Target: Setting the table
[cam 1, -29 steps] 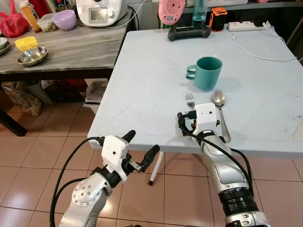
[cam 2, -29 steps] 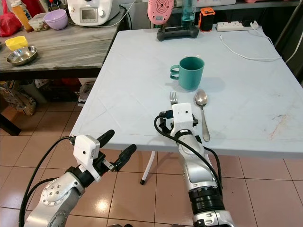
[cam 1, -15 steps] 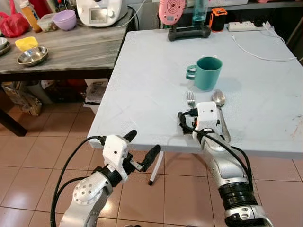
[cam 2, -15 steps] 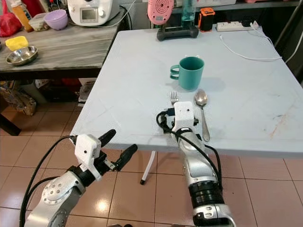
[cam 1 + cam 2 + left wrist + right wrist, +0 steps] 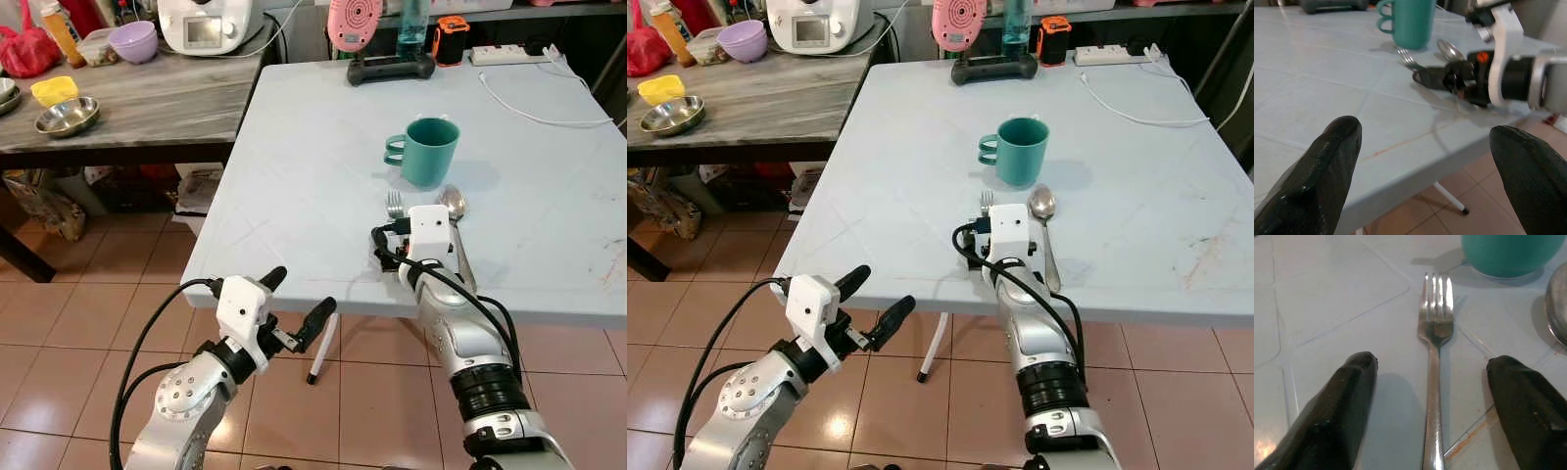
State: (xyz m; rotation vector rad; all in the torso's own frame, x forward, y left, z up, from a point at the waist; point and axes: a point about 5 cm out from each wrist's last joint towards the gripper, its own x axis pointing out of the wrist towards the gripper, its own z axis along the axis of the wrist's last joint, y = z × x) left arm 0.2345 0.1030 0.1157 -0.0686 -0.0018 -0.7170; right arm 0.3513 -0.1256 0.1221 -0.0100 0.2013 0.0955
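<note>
Right arm reaches forward over the near edge of the table (image 5: pixel 294 186), its silver forearm rising from below, cables looping beside the white wrist block. Right pincer (image 5: pixel 1432 382) rests low at the surface, its two black fingers (image 5: pixel 1342 401) spread wide apart. Left arm is bent, held slightly above and short of the table edge; left pincer (image 5: pixel 299 304) points forward, fingers (image 5: pixel 1327 161) parted.

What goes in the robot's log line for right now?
right gripper: open, astride silver metal fork | left gripper: open, idle | teal mug, steel spoon: set
</note>
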